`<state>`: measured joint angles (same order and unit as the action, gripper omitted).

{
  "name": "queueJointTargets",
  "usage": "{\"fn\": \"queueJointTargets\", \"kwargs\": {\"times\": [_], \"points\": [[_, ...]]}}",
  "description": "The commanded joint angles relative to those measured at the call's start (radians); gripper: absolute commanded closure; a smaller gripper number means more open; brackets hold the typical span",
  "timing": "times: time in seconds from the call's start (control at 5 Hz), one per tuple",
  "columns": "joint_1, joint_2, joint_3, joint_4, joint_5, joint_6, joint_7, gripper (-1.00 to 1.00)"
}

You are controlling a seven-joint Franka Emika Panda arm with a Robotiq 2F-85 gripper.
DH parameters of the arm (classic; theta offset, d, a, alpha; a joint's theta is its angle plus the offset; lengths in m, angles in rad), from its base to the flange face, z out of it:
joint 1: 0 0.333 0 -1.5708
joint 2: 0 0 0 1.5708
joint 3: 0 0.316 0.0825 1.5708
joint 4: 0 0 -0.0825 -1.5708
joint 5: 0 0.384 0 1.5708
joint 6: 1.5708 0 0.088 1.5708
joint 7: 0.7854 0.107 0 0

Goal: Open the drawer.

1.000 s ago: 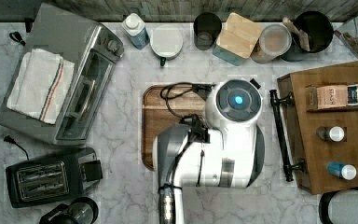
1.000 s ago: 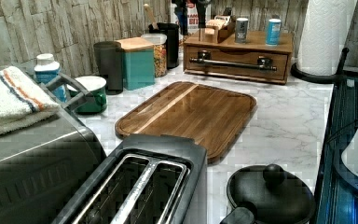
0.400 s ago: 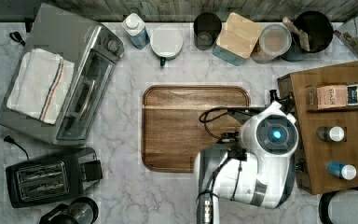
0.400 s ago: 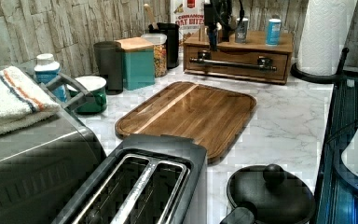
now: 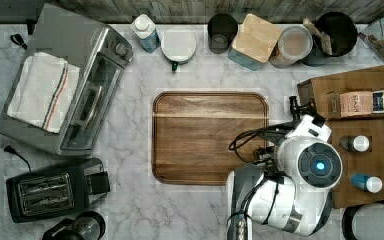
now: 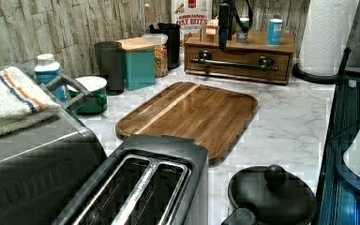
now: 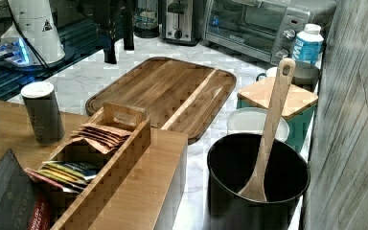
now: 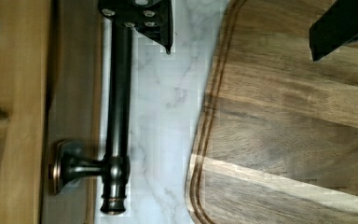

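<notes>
Your black gripper (image 8: 242,28): fingers spread open above the long black bar handle (image 8: 116,116) | medium-brown wooden drawer (image 6: 240,62) sits shut at the left view's back, right of centre | rounded wooden board (image 6: 190,115) lies nearer.

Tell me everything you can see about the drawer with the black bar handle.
The drawer is medium-brown wood, forming the front of a boxy organiser on the marble counter. It looks shut. A long dark bar handle runs across it on two posts. The open gripper hangs above the handle's left end in the left view; nothing grips the handle yet.
</notes>
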<state>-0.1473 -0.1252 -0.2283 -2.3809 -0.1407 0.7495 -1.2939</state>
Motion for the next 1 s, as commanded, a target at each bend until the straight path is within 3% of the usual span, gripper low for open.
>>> {"fn": "queueJointTargets", "kwargs": {"times": [0.2, 0.4, 1.0], "points": [[0.02, 0.066, -0.09, 0.034, 0.061, 0.146, -0.169, -1.0], [-0.002, 0.096, -0.095, 0.049, 0.087, 0.165, -0.228, -1.0], [-0.024, 0.112, -0.134, 0.01, 0.075, 0.245, -0.144, -1.0]]}}
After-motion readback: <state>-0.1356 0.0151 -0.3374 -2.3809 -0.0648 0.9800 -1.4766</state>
